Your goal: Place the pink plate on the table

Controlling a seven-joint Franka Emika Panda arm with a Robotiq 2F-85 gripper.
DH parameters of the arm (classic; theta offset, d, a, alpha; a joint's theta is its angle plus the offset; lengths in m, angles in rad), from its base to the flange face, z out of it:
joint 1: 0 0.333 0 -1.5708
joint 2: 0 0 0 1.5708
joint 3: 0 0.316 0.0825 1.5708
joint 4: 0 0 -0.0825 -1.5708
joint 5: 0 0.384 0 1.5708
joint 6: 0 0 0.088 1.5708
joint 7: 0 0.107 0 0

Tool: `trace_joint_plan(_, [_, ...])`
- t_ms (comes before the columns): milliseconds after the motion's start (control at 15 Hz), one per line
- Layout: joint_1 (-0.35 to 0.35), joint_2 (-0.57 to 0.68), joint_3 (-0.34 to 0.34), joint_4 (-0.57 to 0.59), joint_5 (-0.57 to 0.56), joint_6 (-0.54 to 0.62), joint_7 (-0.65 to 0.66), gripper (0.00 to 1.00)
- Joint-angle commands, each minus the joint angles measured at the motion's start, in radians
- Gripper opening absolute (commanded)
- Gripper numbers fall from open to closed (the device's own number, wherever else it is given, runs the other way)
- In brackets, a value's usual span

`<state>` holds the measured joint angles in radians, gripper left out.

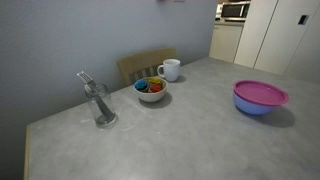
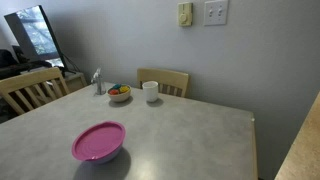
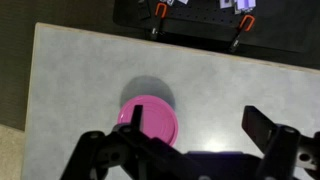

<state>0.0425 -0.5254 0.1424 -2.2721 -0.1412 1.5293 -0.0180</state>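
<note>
The pink plate [image 1: 260, 93] lies on top of a blue-purple bowl [image 1: 254, 107] near one edge of the grey table [image 1: 190, 135]. Both exterior views show it [image 2: 98, 140], with the bowl [image 2: 108, 156] under it. In the wrist view the plate [image 3: 158, 118] is seen from high above, left of centre on the table [image 3: 80, 70]. My gripper [image 3: 197, 122] shows only in the wrist view. It is open and empty, well above the table, its left finger over the plate's left side. No arm shows in the exterior views.
A glass holding utensils [image 1: 98, 103], a white bowl of coloured items [image 1: 151, 89] and a white mug [image 1: 170, 69] stand at the far side. Wooden chairs [image 2: 165, 80] [image 2: 30, 90] stand around the table. Black gear with orange clamps [image 3: 200, 20] lies beyond the table edge.
</note>
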Motion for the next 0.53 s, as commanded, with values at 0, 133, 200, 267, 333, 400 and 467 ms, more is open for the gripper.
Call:
trace_joint_plan(0, [0.023, 0.003, -0.017, 0.003, -0.007, -0.004, 0.009, 1.00])
trace_joint_plan(133, [0.023, 0.003, -0.017, 0.003, -0.007, -0.004, 0.009, 1.00])
trace_joint_plan(200, [0.023, 0.003, -0.017, 0.003, -0.007, -0.004, 0.009, 1.00])
trace_joint_plan(267, [0.023, 0.003, -0.017, 0.003, -0.007, -0.004, 0.009, 1.00])
trace_joint_plan(333, [0.023, 0.003, -0.017, 0.003, -0.007, -0.004, 0.009, 1.00])
trace_joint_plan(400, [0.023, 0.012, -0.019, 0.012, -0.003, -0.006, 0.009, 1.00])
trace_joint_plan(467, [0.024, 0.020, -0.026, 0.018, 0.007, -0.003, 0.005, 1.00])
